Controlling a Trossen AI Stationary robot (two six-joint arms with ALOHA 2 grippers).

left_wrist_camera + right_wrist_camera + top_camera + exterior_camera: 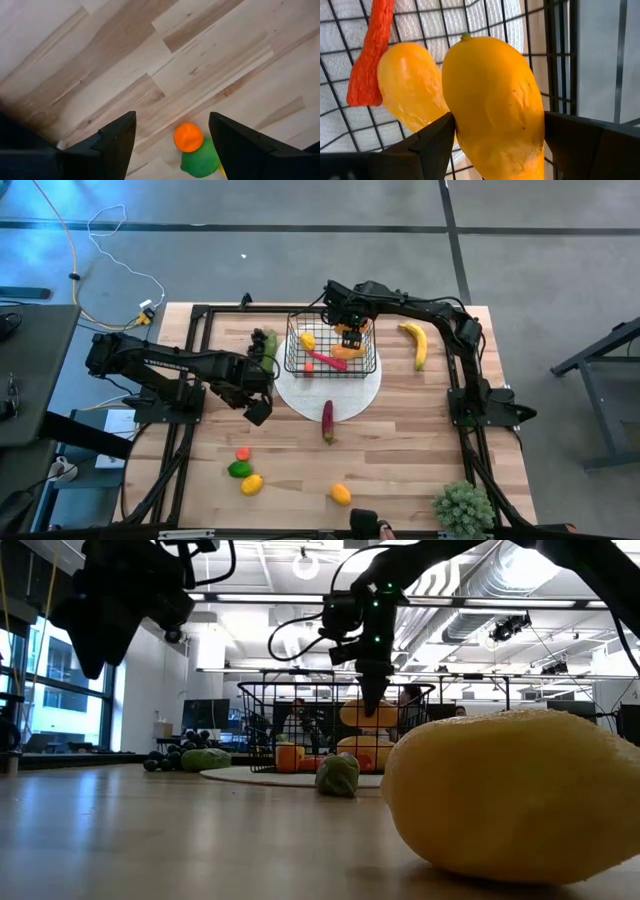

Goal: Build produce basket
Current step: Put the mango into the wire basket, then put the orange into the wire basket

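The wooden table point(400, 450) fills the middle of the high view. Two dark arms reach over it. The left arm comes in from the left edge, and the left gripper point(258, 408) hangs above bare wood just left of the white round disc point(355, 398); its fingers point(117, 145) stand apart with nothing between them, and below them in the wrist view lie a small orange piece point(188, 137) touching a green piece point(200, 161). The right arm bends in from the right, and the right gripper point(349, 332) is down inside the basket point(296, 352), which sits on the disc in the upper middle of the frame. An orange-yellow mango-like fruit point(492, 107) lies between its fingers point(432, 142); whether they press it or have let go cannot be told.

In the basket also lie a second yellow-orange fruit point(410, 85), a red carrot-like piece point(370, 55) and a lemon point(308, 340).

Outside it: a banana point(417, 344) at upper right, a bushy plant point(463, 506) at lower right, a purple-and-red piece point(328, 418) on the disc's lower edge, dark grapes point(259, 340) and a green piece point(269, 350) just left of the basket, and two yellow fruits point(251, 484) point(341, 494) near the bottom.
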